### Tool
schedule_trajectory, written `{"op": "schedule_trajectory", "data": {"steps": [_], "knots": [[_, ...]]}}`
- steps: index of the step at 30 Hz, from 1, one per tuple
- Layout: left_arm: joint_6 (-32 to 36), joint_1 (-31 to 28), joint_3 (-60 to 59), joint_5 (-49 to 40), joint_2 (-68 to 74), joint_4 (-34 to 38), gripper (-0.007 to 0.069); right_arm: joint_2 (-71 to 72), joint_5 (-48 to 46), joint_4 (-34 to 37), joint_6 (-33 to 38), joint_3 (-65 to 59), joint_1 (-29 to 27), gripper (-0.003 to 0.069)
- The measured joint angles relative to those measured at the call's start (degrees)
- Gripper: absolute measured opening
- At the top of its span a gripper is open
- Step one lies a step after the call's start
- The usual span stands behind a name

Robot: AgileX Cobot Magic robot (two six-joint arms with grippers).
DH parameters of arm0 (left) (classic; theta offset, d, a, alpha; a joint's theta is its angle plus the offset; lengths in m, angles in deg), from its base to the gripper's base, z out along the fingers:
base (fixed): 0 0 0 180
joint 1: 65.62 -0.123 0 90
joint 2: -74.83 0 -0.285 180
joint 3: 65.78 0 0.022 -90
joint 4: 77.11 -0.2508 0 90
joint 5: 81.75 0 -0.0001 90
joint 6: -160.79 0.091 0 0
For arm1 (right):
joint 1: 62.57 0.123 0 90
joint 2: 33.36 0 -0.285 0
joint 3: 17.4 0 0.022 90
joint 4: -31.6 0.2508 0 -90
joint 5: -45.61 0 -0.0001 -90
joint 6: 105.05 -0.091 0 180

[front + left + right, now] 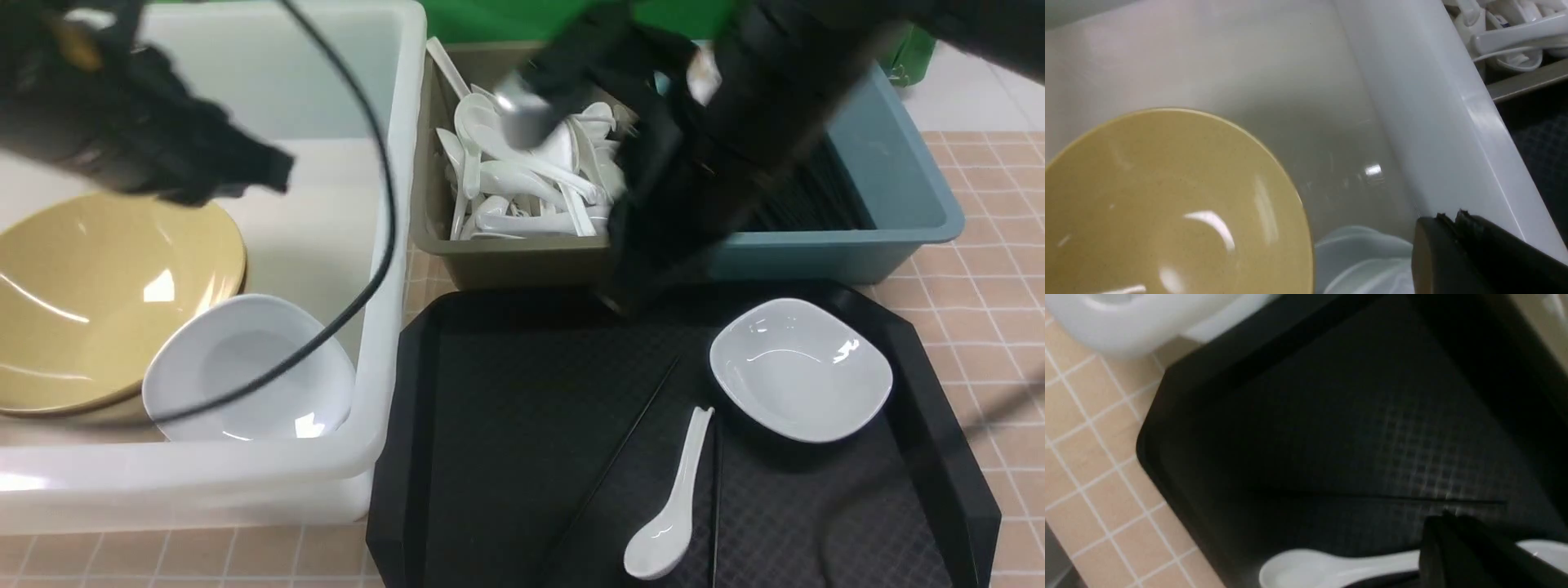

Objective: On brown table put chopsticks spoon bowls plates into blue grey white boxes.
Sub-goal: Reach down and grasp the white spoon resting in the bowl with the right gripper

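- Placing the right tool (1444, 522) over the far edge of the black tray (424, 457), well short of anything left on it, with its jaws pressed fully together and nothing showing between them.
- Placing the left tool (1447, 222) inside the white box (204, 478), above the yellow bowls (106, 294), likewise closed and carrying nothing.
- Finding the spoon (682, 483) on the tray, toward the robot from the right tool and slightly to its right, well apart from it.
- Reading its long axis as running near-to-far, leaning a little rightward at the far end; scoop pointing at the robot, hollow facing up, handle pointing away toward the grey box (506, 265) already holding many spoons.
- Judging the right arm much the nearer, the left being off over the white box, across its wall from the tray.
- Judging the coming move as pulling back toward the robot and lowering, with the jaws needing to part first and to straddle the rim of the white plate.
- Noting the chopsticks (612, 464) flanking the spoon: one slanting from near-left to far-right beside the handle, the other running almost straight near-to-far just right of the scoop, both flat on the tray and easy to catch by mistake.
- Noting the white plate (800, 371) sitting just beyond the handle tip, to the right.
- Leaving the blue box (816, 257) and the worktop (980, 212) out of this reach.
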Motion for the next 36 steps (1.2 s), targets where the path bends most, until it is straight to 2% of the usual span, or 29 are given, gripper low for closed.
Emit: {"op": "schedule_trajectory", "data": {"steps": [6, 11, 20, 28, 31, 36], "knots": [[0.52, -1.95, 9.82, -4.26, 16.16, 0.82, 0.0004, 15.17, 12.16, -0.05, -0.98, -23.15, 0.0, 0.0036], [0.52, -4.88, 12.42, -5.68, 23.56, 1.32, 0.0004, 23.45, 20.7, -0.05, -2.07, -35.87, 0.0, 0.0036], [0.46, -11.03, 12.61, -3.7, 26.48, 2.97, 0.0004, 26.32, 24.67, -0.05, -2.6, -41.91, 0.0, 0.004], [-0.87, -16.62, 12.63, -7.27, 25.57, 0.97, 0.0004, 26.32, 25.29, -0.05, -2.65, -41.91, 0.0, 0.0045], [-0.7, -16.45, 12.63, -6.76, 23.04, 2.13, 0.0004, 26.32, 25.29, -0.05, -2.65, -41.91, 0.0, 0.0047], [1.41, -13.81, 12.63, -3.67, 14.46, 8.73, 0.0004, 26.32, 26.03, -0.05, -2.65, -41.91, 0.0, 0.0048]]}}
